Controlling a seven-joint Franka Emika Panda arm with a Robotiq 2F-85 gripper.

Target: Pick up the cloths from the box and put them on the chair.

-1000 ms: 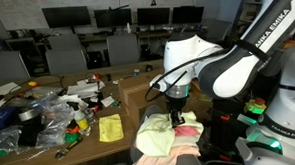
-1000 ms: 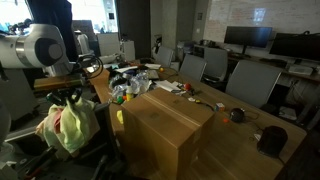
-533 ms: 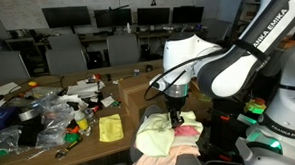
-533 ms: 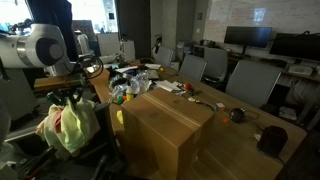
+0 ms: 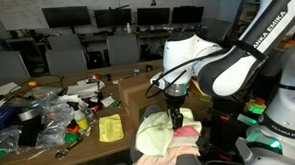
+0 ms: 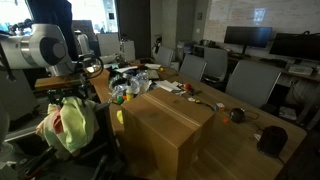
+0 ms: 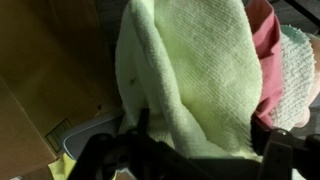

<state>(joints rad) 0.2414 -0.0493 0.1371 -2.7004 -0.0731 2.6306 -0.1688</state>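
Wrist view, pale green cloth (image 7: 190, 70) inside gripper (image 7: 195, 145); jaws spread wide

Cloths (image 7: 190, 80) look like fuzzy terry, box (image 6: 165, 125) is matt brown cardboard, arm (image 5: 191, 53) shell's glossy white plastic.

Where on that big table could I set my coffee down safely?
The bare tabletop between the cardboard box and the dark round object looks free, and so does the box's flat top. Behind the box it is crowded with clear plastic bags and clutter, and cloths are heaped just beside it.
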